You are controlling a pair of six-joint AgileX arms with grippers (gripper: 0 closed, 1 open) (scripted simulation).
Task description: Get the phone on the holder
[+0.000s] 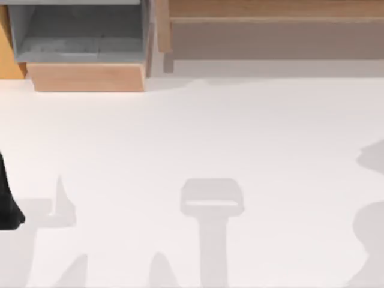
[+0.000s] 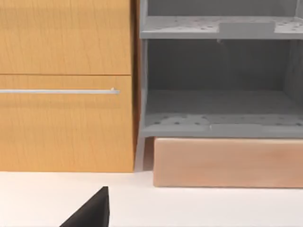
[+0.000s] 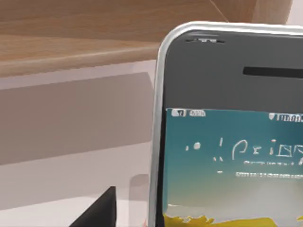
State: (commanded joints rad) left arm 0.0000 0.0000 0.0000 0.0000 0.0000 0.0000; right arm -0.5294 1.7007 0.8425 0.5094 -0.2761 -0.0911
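The phone (image 3: 227,132) stands upright and very close in the right wrist view. It has a black face, a white-silver edge and a lit screen shading from teal down to yellow. A black tip of my right gripper (image 3: 99,210) shows just beside the phone's edge, with a small gap between them. I cannot tell whether the phone is gripped. The holder is out of view. My left arm (image 1: 9,204) is parked at the table's left edge, and a black tip of its gripper (image 2: 92,210) hangs over the white table, facing the cabinet.
A wooden cabinet (image 2: 66,85) with a metal handle and a grey open shelf unit (image 1: 81,33) on a wooden base (image 1: 87,77) stand at the back left. A long wooden shelf (image 1: 276,24) runs along the back right. Grey shadows fall across the white table (image 1: 192,132).
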